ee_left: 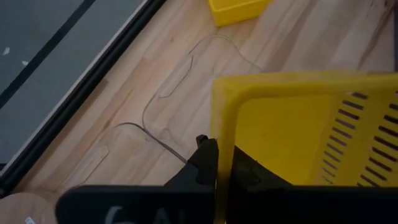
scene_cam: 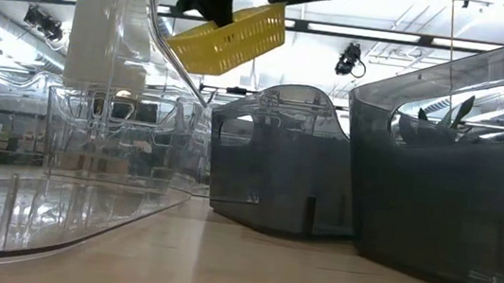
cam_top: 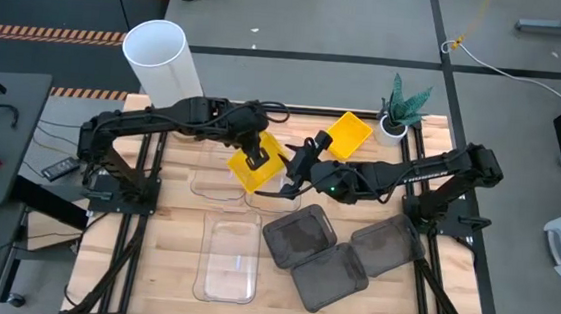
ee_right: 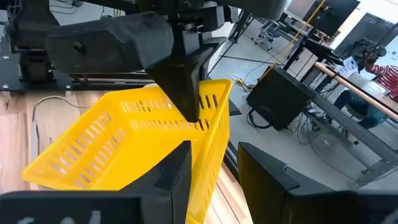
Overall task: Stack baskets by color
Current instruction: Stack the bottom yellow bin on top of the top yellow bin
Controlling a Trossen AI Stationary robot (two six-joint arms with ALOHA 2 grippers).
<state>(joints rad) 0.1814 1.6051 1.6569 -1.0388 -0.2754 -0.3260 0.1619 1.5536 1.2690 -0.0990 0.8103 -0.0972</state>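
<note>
My left gripper [cam_top: 255,157] is shut on a yellow basket [cam_top: 258,167], which hangs above the middle of the table, high and tilted in the low view [scene_cam: 230,39]. My right gripper [ee_right: 214,148] is open at the same basket: one finger stands inside a side wall [ee_right: 211,130] and the other outside, with a gap to the outer finger. A second yellow basket [cam_top: 347,134] sits on the table at the far right. Clear baskets [cam_top: 229,258] and dark grey baskets [cam_top: 299,237] rest on the table below. My left gripper pinches the top rim of one wall of the yellow basket [ee_left: 222,155] with one finger inside and one outside. The fingers [ee_right: 186,93] come down on it from above. The basket hangs below them, clear of the table and tilted. My right gripper: I cannot tell whether its inner finger [ee_right: 180,168] touches the wall.
A tall white cylinder [cam_top: 158,57] stands at the far left corner and a small potted plant [cam_top: 399,111] at the far right. Three dark grey baskets [cam_top: 329,276] crowd the near right. Bare wood shows at the near left.
</note>
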